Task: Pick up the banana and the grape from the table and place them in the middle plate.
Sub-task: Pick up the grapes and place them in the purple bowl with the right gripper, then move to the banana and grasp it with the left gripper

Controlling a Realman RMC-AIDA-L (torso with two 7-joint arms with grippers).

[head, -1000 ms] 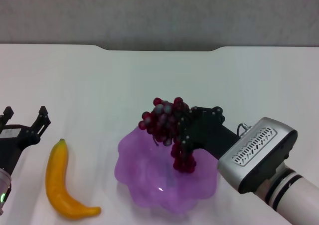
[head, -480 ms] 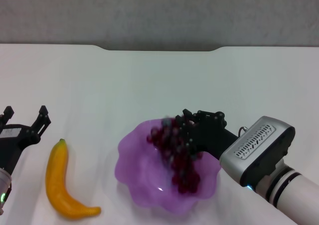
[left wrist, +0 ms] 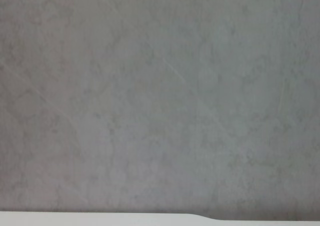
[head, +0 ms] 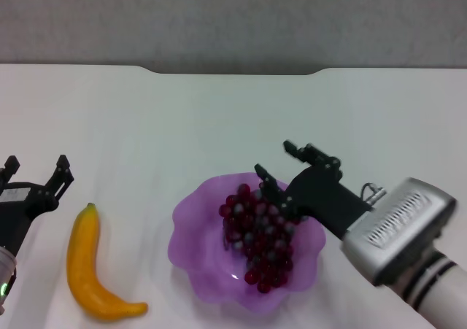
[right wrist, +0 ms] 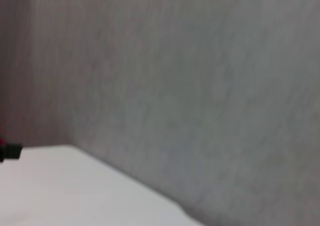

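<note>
The dark red grape [head: 257,238] bunch lies inside the purple scalloped middle plate [head: 197,252] near the table's front. My right gripper [head: 286,167] hovers open just above the plate's far right rim, apart from the grape bunch. The yellow-orange banana [head: 87,265] lies on the white table [head: 182,117] to the left of the plate. My left gripper [head: 36,167] stands open at the far left, just beside the banana's green tip, holding nothing. The wrist views show mostly the grey wall and a strip of table.
The table's far edge has a notch [head: 233,71] in the middle, with a grey wall behind it.
My right gripper held the grape bunch above the plate, opened and let go of it, then drew back to the right. The left arm and the banana stayed still.
</note>
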